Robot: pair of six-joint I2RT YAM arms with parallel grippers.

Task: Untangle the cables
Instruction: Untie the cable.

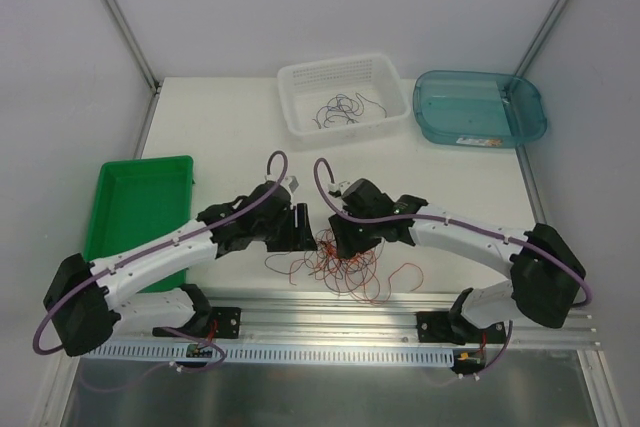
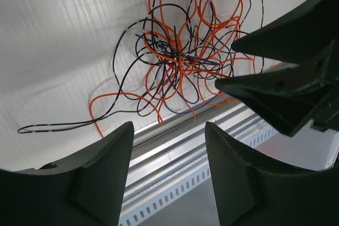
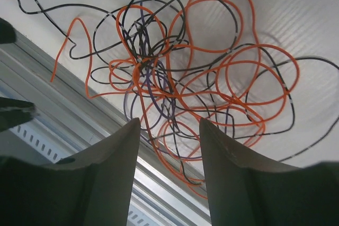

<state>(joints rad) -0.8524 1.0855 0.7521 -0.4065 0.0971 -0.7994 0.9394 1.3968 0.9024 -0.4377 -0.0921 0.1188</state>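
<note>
Left wrist view: left gripper (image 2: pixel 168 130) and right gripper (image 3: pixel 169 125) stand part-open, empty; pinching the knotted core of the thin orange-and-black cables (image 2: pixel 180 59) could tighten it.

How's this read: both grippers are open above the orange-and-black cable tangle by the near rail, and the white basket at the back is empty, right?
Not quite. The white basket is not empty: the top external view shows a few dark cables lying in it. The rest holds: left gripper and right gripper stand open over the tangle by the near rail.
</note>
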